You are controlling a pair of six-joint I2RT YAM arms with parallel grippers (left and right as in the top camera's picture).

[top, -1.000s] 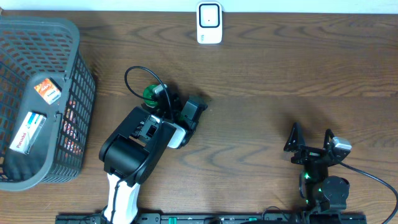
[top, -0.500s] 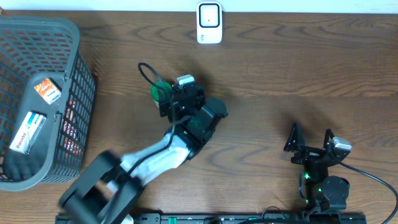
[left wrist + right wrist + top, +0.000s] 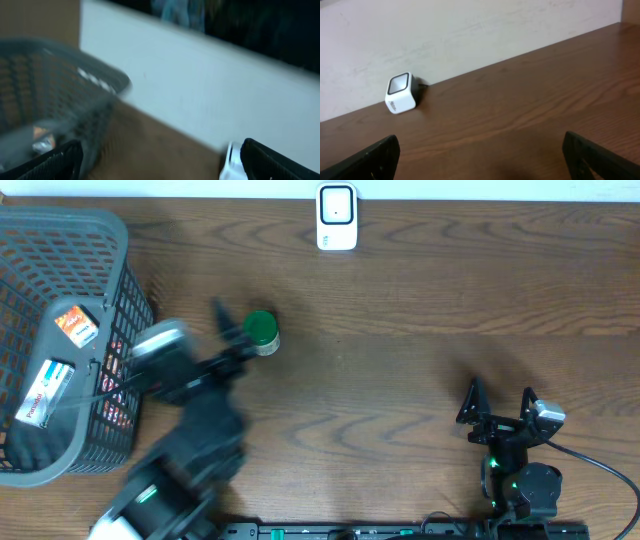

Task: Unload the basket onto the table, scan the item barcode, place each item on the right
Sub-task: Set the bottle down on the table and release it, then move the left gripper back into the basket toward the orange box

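Left jaws and right jaws both gaping wide, nothing in em. Bottle (image 3: 261, 332) just sits on the counter (image 3: 420, 330).

I'm looking at two mostly black arms here. The left arm (image 3: 195, 430) is coming through blurry: black shell, a pale grey patch (image 3: 160, 340) at one end, a white segment (image 3: 115, 528) at the other and a small green light (image 3: 148, 495). The right arm (image 3: 520, 475) is wearing a little white-grey block (image 3: 548, 416), glowing with green LEDs (image 3: 493, 464) and trailing a thin black cable (image 3: 600, 465). Both wrist cams are showing matte black wedge-shaped fingers (image 3: 367, 157), blurry on the left (image 3: 45, 162).
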